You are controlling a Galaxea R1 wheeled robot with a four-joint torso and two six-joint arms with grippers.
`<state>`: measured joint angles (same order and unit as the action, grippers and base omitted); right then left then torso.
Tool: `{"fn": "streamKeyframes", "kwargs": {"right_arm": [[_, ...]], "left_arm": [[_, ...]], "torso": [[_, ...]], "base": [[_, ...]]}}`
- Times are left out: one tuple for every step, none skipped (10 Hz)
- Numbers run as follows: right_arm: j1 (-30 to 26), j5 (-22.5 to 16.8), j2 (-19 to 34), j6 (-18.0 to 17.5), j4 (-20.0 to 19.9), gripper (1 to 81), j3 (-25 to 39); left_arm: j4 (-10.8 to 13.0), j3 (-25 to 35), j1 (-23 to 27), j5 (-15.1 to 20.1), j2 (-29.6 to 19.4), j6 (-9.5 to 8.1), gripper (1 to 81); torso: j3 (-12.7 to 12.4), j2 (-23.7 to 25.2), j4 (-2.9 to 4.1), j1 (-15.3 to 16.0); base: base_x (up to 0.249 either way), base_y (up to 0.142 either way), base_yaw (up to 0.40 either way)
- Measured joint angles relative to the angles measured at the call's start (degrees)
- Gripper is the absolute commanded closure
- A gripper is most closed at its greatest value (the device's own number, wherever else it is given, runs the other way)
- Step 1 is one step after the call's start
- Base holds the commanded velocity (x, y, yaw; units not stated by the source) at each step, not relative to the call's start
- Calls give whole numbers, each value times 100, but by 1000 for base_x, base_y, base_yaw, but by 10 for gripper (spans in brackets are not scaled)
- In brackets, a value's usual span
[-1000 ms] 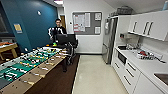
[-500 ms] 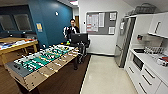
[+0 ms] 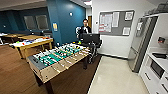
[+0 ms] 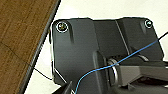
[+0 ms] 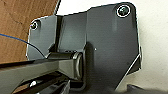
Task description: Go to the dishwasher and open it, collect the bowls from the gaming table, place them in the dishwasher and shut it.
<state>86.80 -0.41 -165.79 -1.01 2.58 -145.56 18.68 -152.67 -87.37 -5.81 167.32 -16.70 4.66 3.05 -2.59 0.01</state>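
A green table-football table point(image 3: 58, 60) is seen close ahead on the wood floor, and the gaming table point(image 3: 32, 43), white-topped with colourful pieces, stands beyond it to the left. A person point(image 3: 85, 28) is seen behind a dark monitor point(image 3: 91, 38). Whether either pincer is open or closed cannot be told.

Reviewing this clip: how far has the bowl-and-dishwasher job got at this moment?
Nothing looks done: no bowl is carried. The head view faces the green table-football table, with the white-topped gaming table beyond it at the left and a person behind. Collecting, loading and closing all remain.
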Motion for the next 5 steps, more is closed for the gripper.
{"fn": "streamKeyframes", "kwargs": {"right_arm": [[7,0,-33,0,22,10,-37],[5,0,-33,0,24,10,-37],[7,-2,-30,0,26,10,-39],[2,1,-30,0,30,10,-43],[11,-2,-30,0,35,10,-43]], "left_arm": [[0,0,0,1,5,11,10],[0,-5,-2,6,16,17,10],[0,-38,0,4,29,20,10],[0,-48,-2,4,30,20,10],[0,-61,0,11,29,20,10]], "torso": [[0,2,0,0],[0,0,0,0],[0,2,0,0],[0,0,0,0],[0,2,0,0]], "base": [[0,0,363],[0,0,363],[0,0,363],[0,0,363],[0,0,363]]}}
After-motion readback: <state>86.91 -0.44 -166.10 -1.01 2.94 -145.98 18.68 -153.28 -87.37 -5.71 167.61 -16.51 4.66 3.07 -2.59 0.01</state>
